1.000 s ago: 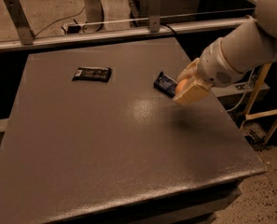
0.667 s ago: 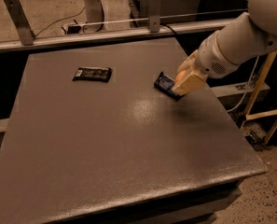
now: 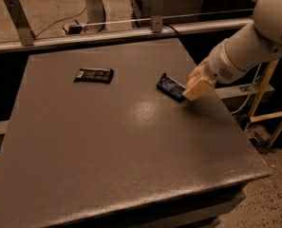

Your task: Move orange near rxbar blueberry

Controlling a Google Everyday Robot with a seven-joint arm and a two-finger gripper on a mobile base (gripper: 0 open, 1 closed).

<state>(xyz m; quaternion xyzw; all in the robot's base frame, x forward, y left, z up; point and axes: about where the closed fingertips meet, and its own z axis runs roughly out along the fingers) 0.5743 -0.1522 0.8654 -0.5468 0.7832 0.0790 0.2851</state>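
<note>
Blue wrapper marks your goal: the rxbar blueberry [image 3: 171, 87] lies flat on the grey desk [image 3: 131, 151], toward the right back part. Your pincer [image 3: 198, 87] hangs low just beside the bar's right end, maybe touching it. A round orange-tan bit at the pincer looks like the orange [image 3: 193, 80]. Most of it is hidden, and you cannot tell if the pincer is open or closed on it. The black-brown bar [image 3: 94, 75] lies well apart to the left.

Be careful from here. An orange is round, so it may roll when you let it go. The desk edge is near on the right side, and the fruit could drop off. The pincer is also so close to the blue bar that a small push could slide the bar away or squash it. Set the orange down softly, then lift straight up.
</note>
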